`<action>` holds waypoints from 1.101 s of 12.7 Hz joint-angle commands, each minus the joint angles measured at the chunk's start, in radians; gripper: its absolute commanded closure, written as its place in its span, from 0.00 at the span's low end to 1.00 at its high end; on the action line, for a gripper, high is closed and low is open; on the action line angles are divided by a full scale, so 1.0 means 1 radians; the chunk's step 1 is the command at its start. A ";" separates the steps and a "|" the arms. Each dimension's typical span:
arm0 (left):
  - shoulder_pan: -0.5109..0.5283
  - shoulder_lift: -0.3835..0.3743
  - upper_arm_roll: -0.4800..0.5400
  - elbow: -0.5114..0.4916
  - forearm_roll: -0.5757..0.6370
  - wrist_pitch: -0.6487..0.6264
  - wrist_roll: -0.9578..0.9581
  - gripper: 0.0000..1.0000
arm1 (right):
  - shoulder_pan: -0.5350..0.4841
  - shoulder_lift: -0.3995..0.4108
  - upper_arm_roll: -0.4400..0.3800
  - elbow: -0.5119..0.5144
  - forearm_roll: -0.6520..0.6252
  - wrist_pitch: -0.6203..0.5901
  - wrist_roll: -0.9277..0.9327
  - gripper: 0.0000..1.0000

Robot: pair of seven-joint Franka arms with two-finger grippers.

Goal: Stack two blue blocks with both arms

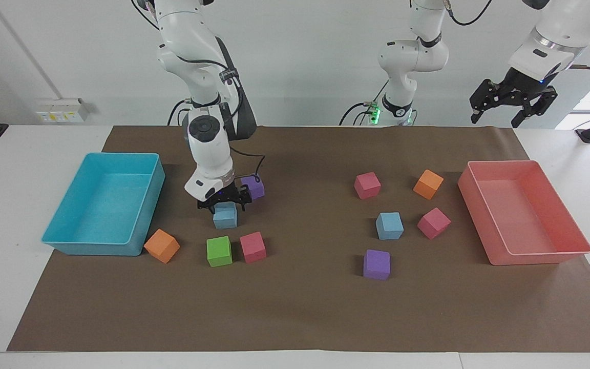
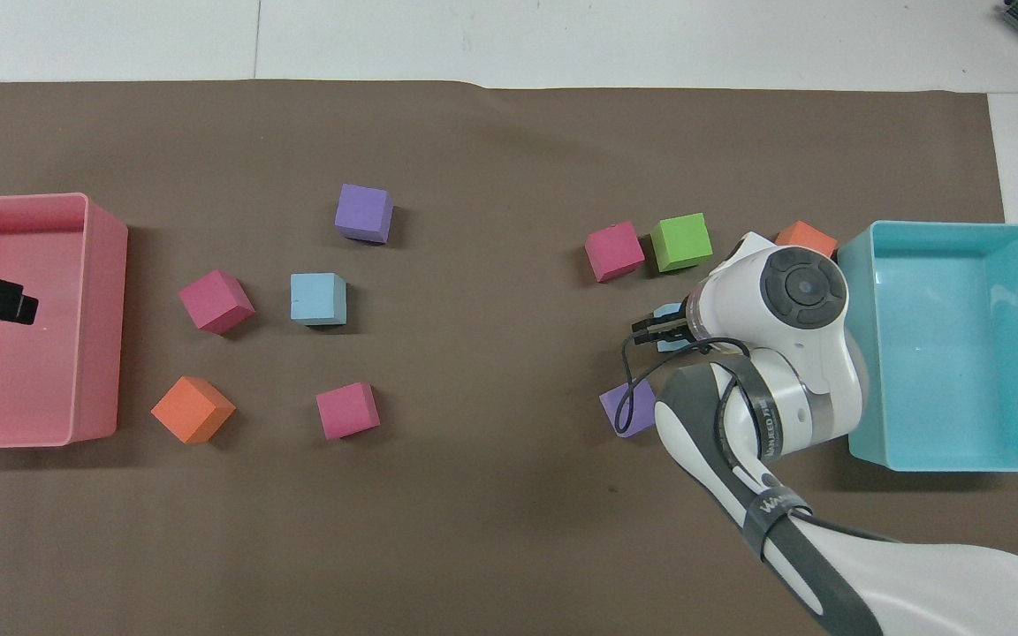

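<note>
right claw: the black two-finger right claw (image 1: 224, 204) sat low over the small light-blue foam cube by the cyan tray (image 1: 225, 216), fingers spread to either side of its top, not clamped.
first blue cube: on the brown paper surface (image 1: 305, 307), near the large cyan plastic tray (image 1: 64, 241), just nearer the robots than the green foam cube (image 1: 219, 251).
second blue cube: the other light-blue foam cube (image 1: 390, 226) lay well apart from the cyan tray, toward the left arm's end.
left claw: the black left claw (image 1: 513, 102) waited raised, fingers apart, holding nothing.
</note>
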 commanded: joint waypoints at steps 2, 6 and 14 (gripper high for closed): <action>0.012 -0.011 -0.005 -0.001 -0.003 -0.016 0.008 0.00 | -0.021 -0.011 0.007 -0.036 0.023 0.025 -0.056 0.00; 0.012 -0.011 -0.005 -0.001 -0.003 -0.016 0.008 0.00 | -0.014 -0.017 0.007 -0.012 0.023 0.013 -0.036 0.00; 0.012 -0.011 -0.005 -0.001 -0.003 -0.016 0.008 0.00 | -0.024 -0.030 0.007 -0.018 0.023 0.006 -0.034 0.00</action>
